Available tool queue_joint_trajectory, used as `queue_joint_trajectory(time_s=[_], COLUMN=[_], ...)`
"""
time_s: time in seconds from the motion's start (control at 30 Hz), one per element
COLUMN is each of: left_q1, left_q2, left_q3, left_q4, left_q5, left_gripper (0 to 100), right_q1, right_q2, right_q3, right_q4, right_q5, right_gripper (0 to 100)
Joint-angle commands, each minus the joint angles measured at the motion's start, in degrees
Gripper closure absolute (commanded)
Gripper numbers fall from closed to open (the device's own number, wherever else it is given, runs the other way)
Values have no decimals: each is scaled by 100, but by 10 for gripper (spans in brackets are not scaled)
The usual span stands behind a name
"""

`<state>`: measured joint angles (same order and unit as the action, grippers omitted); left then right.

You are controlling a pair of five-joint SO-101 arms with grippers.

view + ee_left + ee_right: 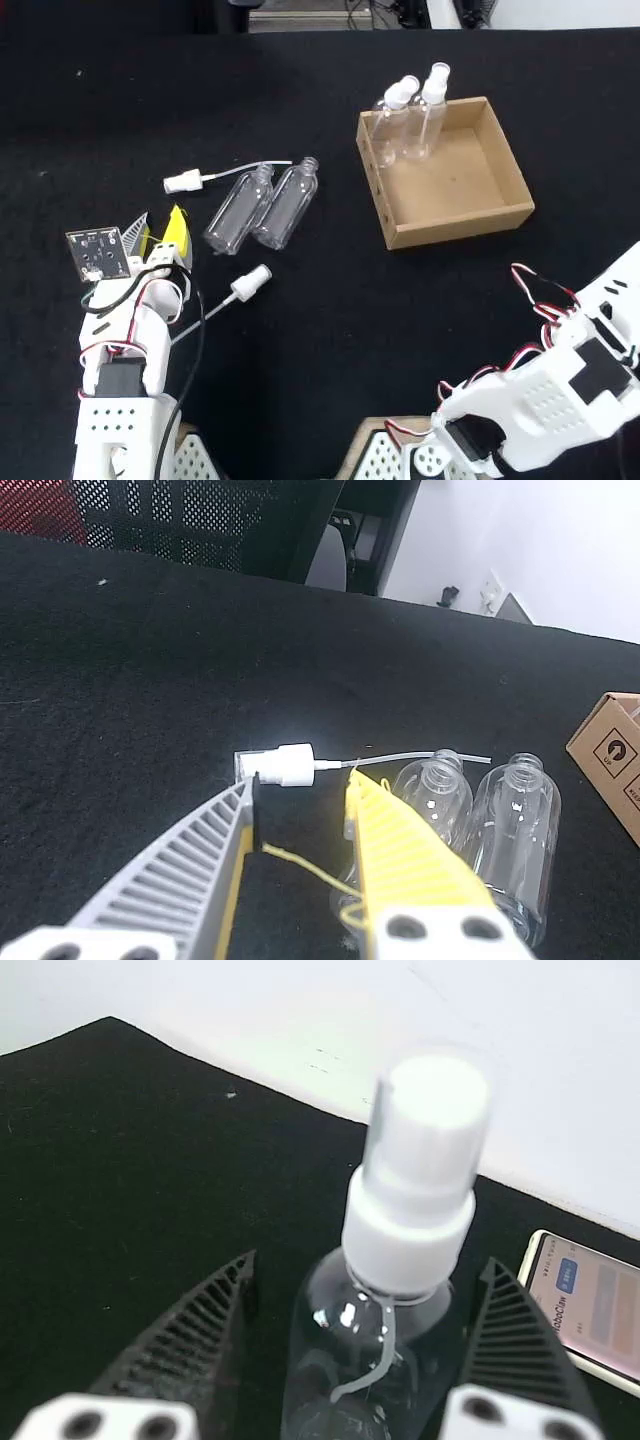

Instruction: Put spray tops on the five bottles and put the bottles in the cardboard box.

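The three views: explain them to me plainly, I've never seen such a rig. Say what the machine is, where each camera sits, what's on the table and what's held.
These are two small white robot arms, side by side at a black table. The high view looks down from a fixed camera. The other two views come from a camera on each arm's wrist, looking out past its hand.

On the table is a cardboard box with two capped bottles inside. Two open bottles lie side by side, and there are two loose spray tops.

The left hand, with one grey and one yellow finger, is open near the spray top with the long tube. The right hand is open around a third capped bottle between black fingers.
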<state>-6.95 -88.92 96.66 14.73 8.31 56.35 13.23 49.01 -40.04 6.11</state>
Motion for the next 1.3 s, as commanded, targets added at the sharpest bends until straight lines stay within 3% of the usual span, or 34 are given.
queue_joint_trajectory(time_s=[0.0, 0.97, 1.27], left_q1=[75, 75, 66], left_q2=[-26, -26, -26], left_q3=[119, 119, 119], left_q4=[18, 18, 18], left_q5=[18, 18, 18], left_gripper=[852, 852, 852], right_q1=[185, 202, 211], right_q2=[-198, 259, 259], right_q3=[-347, -435, -110], right_q4=[9, -422, -457], right_q5=[26, 35, 35], right_gripper=[712, 714, 943])
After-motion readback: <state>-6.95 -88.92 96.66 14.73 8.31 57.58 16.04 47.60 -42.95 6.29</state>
